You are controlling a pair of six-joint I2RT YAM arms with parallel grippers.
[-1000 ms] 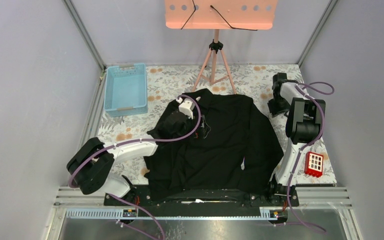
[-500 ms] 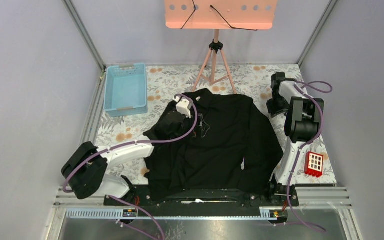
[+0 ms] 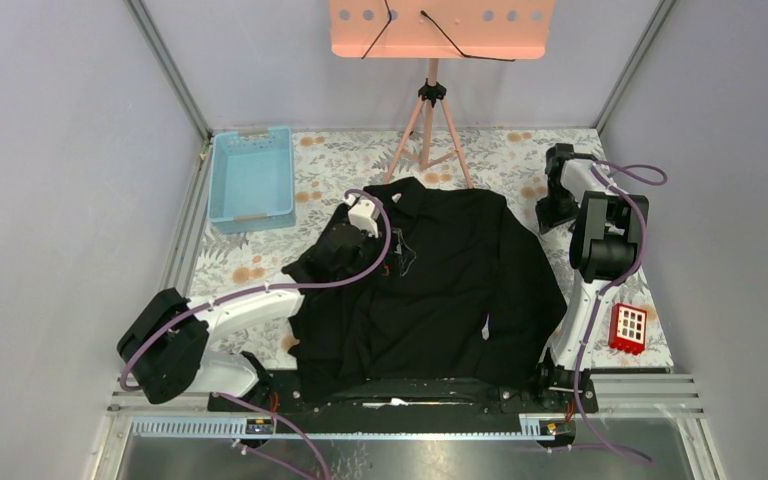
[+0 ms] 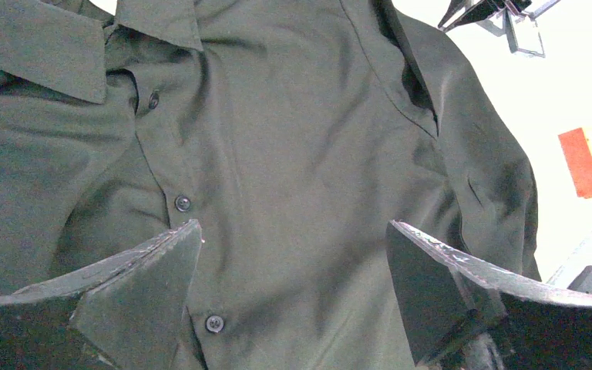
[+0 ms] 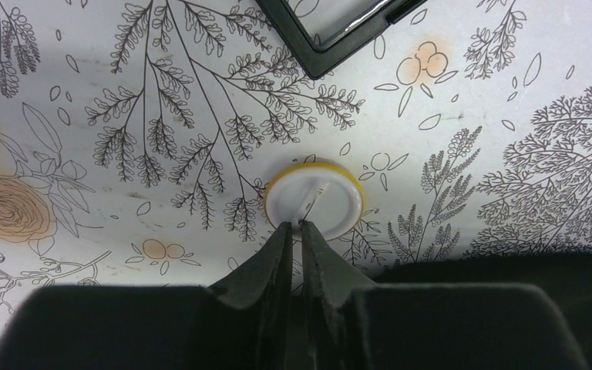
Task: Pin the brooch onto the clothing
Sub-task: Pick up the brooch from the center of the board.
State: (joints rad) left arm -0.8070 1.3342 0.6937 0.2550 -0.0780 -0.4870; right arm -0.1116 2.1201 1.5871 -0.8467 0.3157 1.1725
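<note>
Where containers are concerned, two stand on the floral table cover (image 3: 500,150). A light-blue bin (image 3: 252,178) sits far left against the frame rail, its interior showing plain blue floor. A red box (image 3: 628,328) with a white grid face sits near right, beside the right arm; its contents cannot be told. The black shirt (image 3: 440,280) lies spread mid-table, collar far, hem over the near edge. The left gripper (image 4: 293,285) hovers above the button placket, jaws wide apart, holding nothing. The right gripper (image 5: 294,225) is far right, past the shirt's shoulder. Its jaws are almost together, tips at the near rim of the brooch (image 5: 314,196) — a white, yellow-rimmed disc lying on the cover — but grip cannot be confirmed. Tripod legs (image 3: 430,140) land just beyond the collar.
</note>
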